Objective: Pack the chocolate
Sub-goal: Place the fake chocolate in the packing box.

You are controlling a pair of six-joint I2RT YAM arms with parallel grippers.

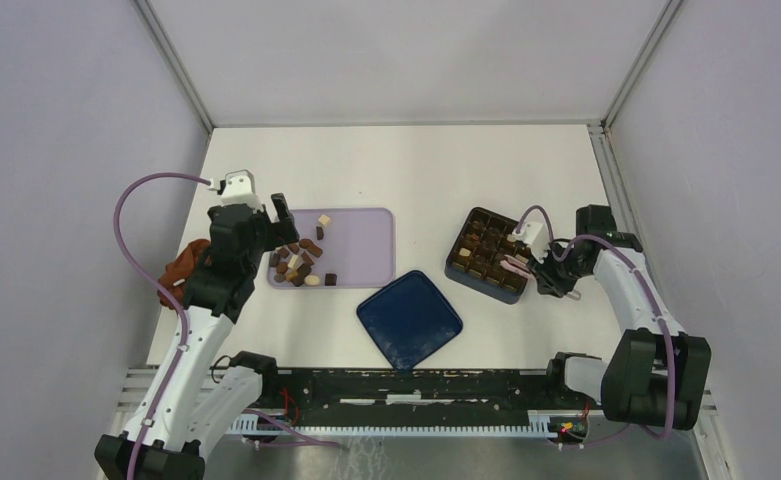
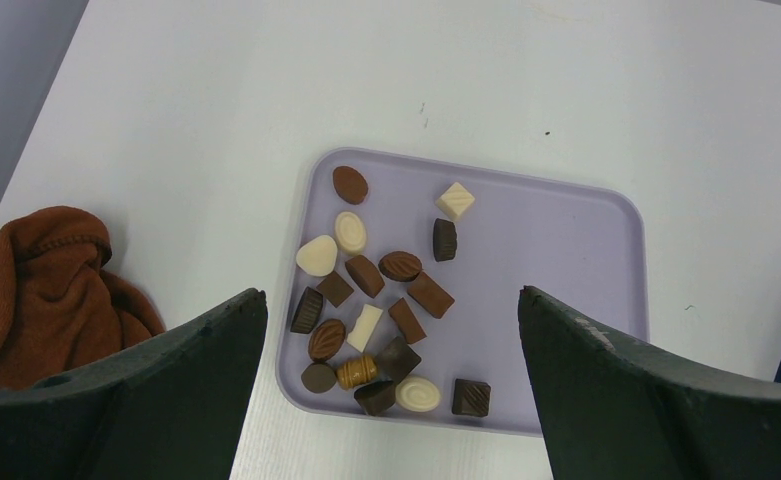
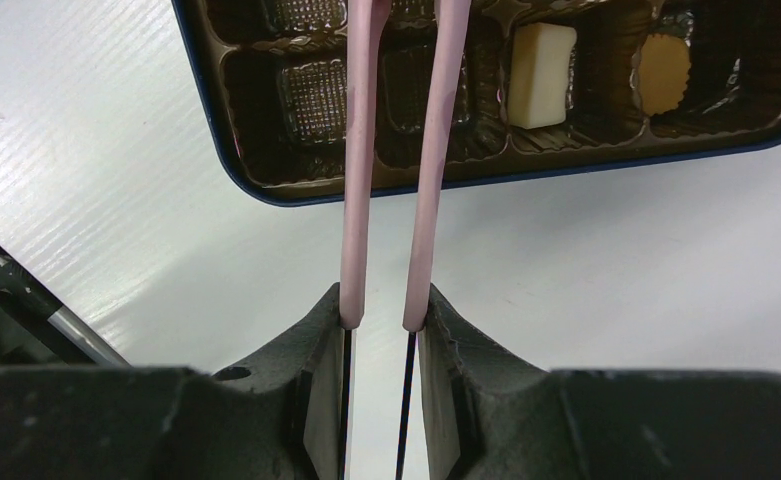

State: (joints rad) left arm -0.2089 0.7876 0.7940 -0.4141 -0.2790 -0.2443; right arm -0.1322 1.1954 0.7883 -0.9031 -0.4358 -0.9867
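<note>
Chocolate (image 2: 365, 275) looked light, slick, brittle; best nipped across flat sides. L gripper (image 2: 391, 295) was spread wide; R gripper (image 3: 386, 310) pinched tongs (image 3: 358, 150).

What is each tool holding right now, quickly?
Left tool: open, holding nothing.
Right tool: closed on the tongs.

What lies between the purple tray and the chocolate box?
In the top view, only bare table lies between the tray and the box; the blue lid sits nearer the arms.
</note>
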